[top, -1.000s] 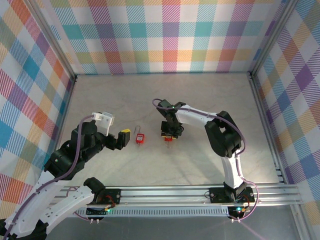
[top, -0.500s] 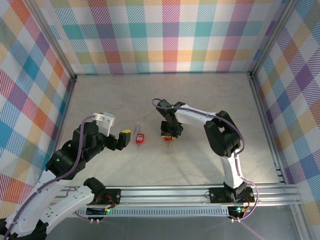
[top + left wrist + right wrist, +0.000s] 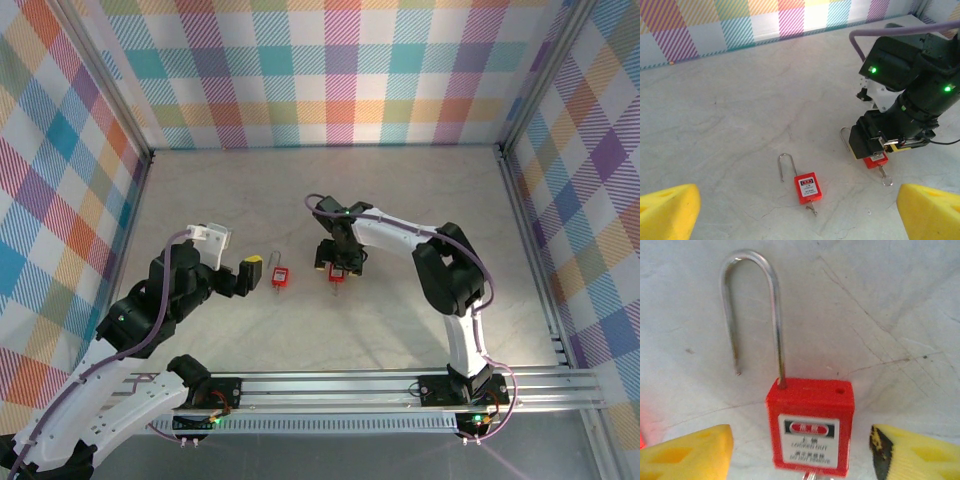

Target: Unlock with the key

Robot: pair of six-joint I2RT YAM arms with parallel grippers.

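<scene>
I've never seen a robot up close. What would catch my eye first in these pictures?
Probably the two small red locks lying on the pale table. The first padlock lies just ahead of the left claw, whose yellow pads stand wide apart. The second padlock sits untouched between the open yellow pads of the right claw, its steel shackle free at one end. Loud pastel-checked walls ring it all.
</scene>
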